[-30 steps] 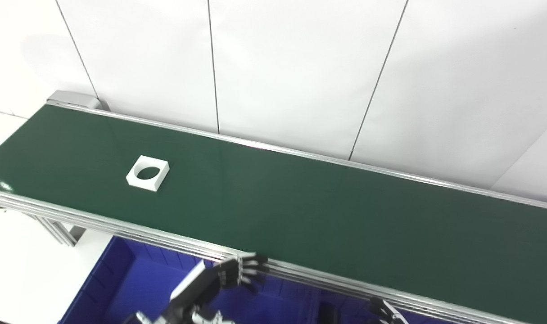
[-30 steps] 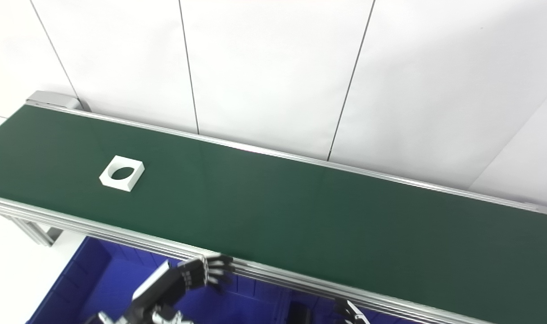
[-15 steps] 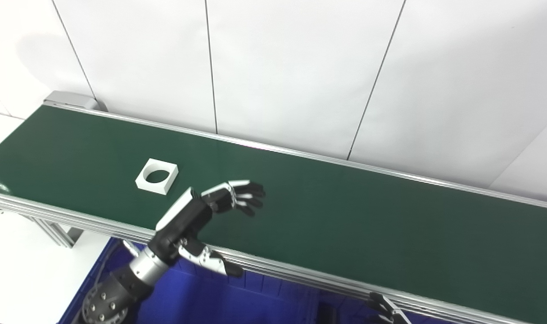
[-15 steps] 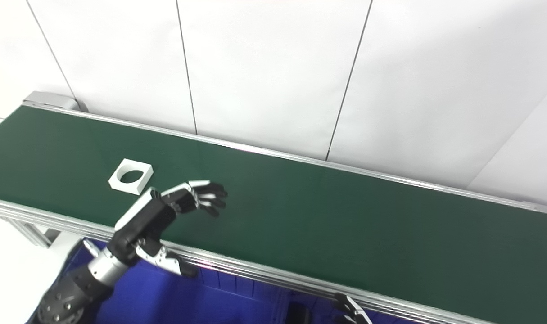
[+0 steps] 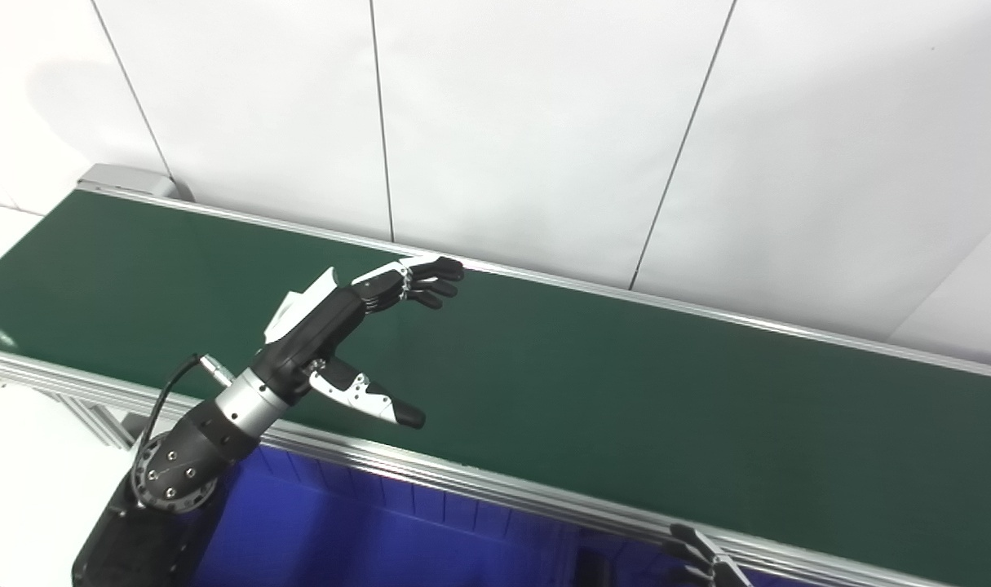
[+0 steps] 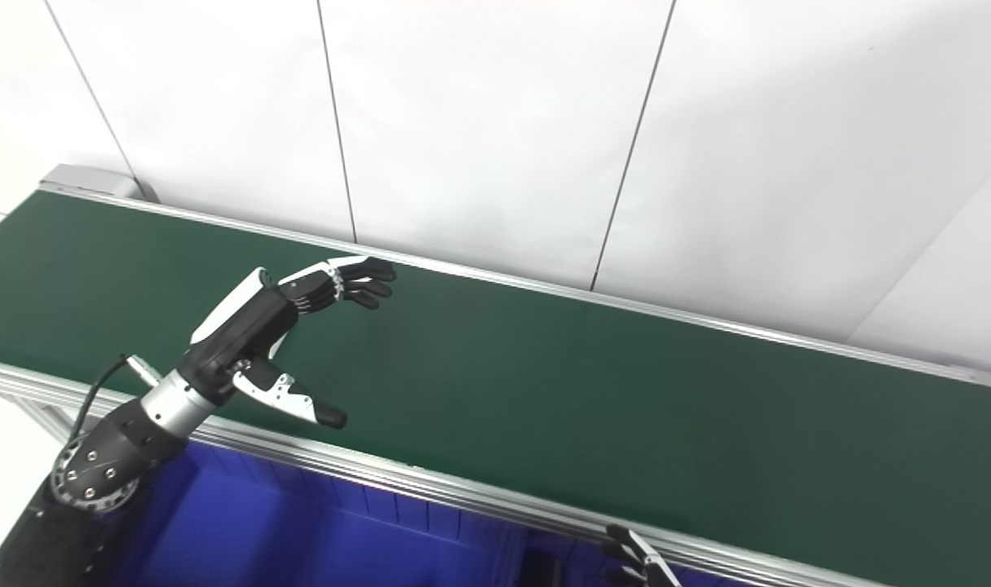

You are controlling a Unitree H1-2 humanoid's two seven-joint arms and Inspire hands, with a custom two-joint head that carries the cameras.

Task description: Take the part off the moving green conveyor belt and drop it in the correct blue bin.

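Observation:
My left hand (image 5: 332,322) hovers over the green conveyor belt (image 5: 626,391), left of its middle. It is open, with the fingers (image 5: 418,281) stretched toward the far rail and the thumb (image 5: 364,399) pointing toward the near rail. Nothing shows in its grasp. The white square part with the round hole is mostly hidden in both views, with only bits of it showing at the hand's edges; the hand and wrist cover the stretch of belt where it lay. Only the fingertips of my right hand (image 5: 699,558) show at the bottom edge, below the near rail.
A blue bin (image 5: 340,538) sits below the belt's near rail (image 5: 495,485), under my left arm. A white panelled wall (image 5: 544,122) stands right behind the far rail. The belt's left end roller (image 5: 128,175) is at the upper left.
My left hand rose from beside the bin, crossed the near rail and moved out over the belt. The white part drifted right along the belt and is now mostly hidden behind the hand.

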